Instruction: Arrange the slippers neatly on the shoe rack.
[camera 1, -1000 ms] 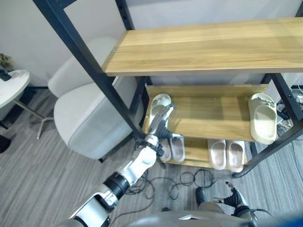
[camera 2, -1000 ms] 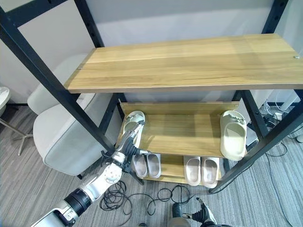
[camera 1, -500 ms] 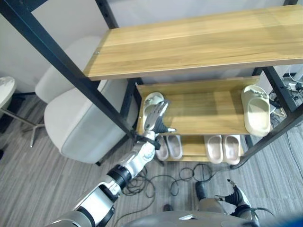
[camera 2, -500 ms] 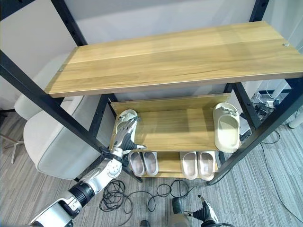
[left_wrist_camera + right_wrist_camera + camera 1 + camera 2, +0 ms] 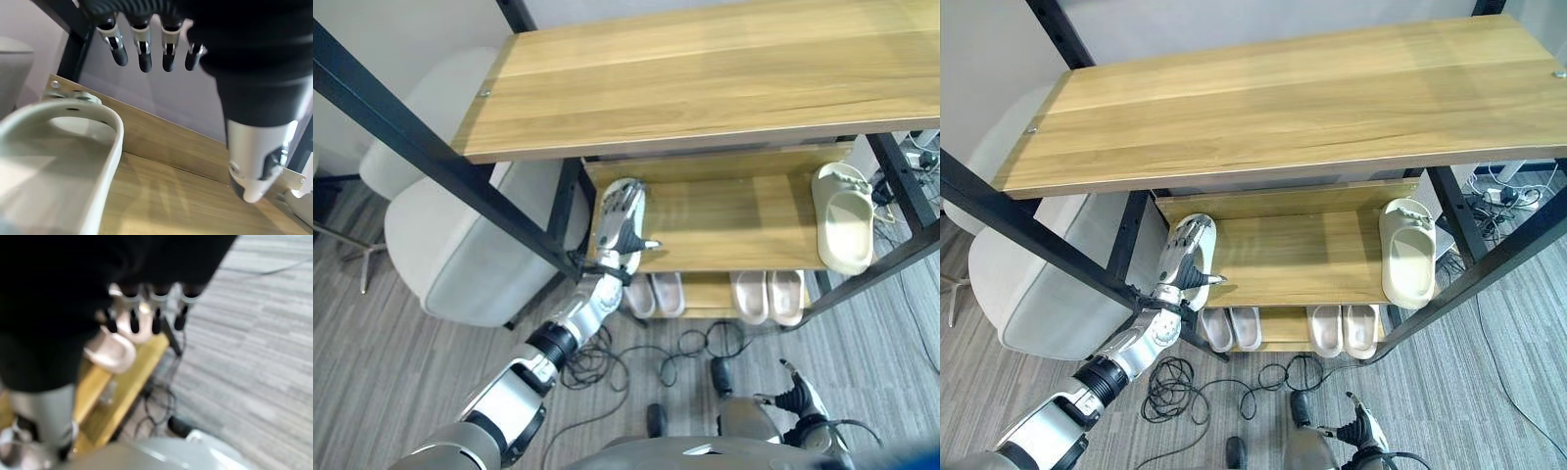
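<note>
A cream slipper [image 5: 1205,230] lies at the left end of the shoe rack's middle shelf [image 5: 734,227]. My left hand [image 5: 622,220] is stretched over it, open, fingers [image 5: 142,49] straight and thumb [image 5: 252,166] out to the side; the slipper's strap [image 5: 73,115] shows just under them. I cannot tell whether the hand touches it. Its cream mate [image 5: 843,217] lies at the shelf's right end, toe towards the back. My right hand [image 5: 795,401] hangs low near the floor, open, with its fingers [image 5: 142,313] relaxed.
Two pinkish pairs of slippers [image 5: 656,292] [image 5: 770,294] stand on the bottom shelf. The wide top shelf [image 5: 705,78] overhangs the middle one. A black slanted frame post [image 5: 440,157] runs beside my left arm. A white chair [image 5: 460,245] stands left of the rack.
The camera has shifted. My left hand has reached further in along the middle shelf, from the cream slipper's near end to lying over most of it.
</note>
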